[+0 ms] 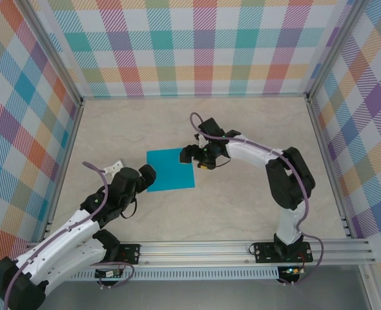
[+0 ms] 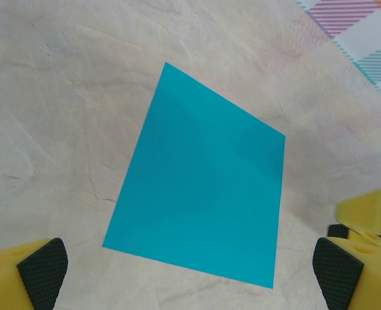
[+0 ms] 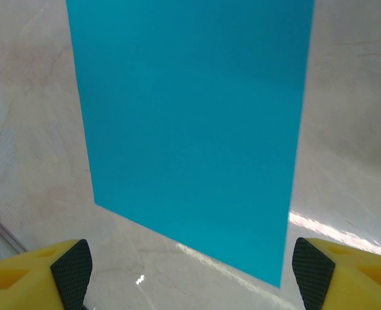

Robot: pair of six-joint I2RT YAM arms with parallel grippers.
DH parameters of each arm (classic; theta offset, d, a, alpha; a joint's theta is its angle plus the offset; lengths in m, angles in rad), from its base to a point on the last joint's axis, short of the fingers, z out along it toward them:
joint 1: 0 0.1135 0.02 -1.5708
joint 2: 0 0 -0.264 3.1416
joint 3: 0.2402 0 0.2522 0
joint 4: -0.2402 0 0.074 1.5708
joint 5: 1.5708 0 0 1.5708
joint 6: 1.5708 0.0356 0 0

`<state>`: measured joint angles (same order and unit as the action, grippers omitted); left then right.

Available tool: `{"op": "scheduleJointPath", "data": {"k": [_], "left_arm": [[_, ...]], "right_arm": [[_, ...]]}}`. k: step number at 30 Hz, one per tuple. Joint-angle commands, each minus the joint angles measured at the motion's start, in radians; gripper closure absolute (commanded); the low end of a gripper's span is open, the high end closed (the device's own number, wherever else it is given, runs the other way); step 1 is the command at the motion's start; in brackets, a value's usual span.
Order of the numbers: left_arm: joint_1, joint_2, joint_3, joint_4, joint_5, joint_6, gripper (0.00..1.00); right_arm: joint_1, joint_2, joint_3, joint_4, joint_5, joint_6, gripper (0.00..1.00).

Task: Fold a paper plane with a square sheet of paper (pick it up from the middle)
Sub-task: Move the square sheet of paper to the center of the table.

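Right gripper (image 3: pixel 190 265), jaws spread and empty, is hovering at the flat sheet's (image 1: pixel 170 169) edge mid-frame, likely starting the pickup, which is calling for a pinch at the middle; left gripper (image 2: pixel 190 265) is idling open alongside.

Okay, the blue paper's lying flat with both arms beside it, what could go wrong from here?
1. The square sheet of paper lies flat on the smooth table, so the right arm's open jaws, at its right edge, may push it along rather than lift it.
2. A pinch at that edge, not the middle, could crumple a corner.
3. A pushed sheet might slide toward the left arm's open jaws near its left side.
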<state>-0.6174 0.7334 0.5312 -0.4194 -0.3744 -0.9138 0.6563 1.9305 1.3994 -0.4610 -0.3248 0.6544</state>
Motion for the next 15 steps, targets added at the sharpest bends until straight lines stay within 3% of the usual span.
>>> {"op": "scheduleJointPath", "data": {"k": [1,11,15], "left_arm": [[0.021,-0.014,0.002,-0.031,0.025,0.072,0.00],[0.021,0.003,0.014,-0.048,0.056,0.116,0.00],[0.021,0.017,0.012,-0.035,0.078,0.112,0.00]], "right_arm": [[0.023,0.076,0.092,-0.084,0.048,0.035,0.18],[0.034,0.180,0.157,-0.092,-0.023,0.001,0.20],[0.037,0.205,0.161,-0.163,0.051,-0.017,0.20]]}}
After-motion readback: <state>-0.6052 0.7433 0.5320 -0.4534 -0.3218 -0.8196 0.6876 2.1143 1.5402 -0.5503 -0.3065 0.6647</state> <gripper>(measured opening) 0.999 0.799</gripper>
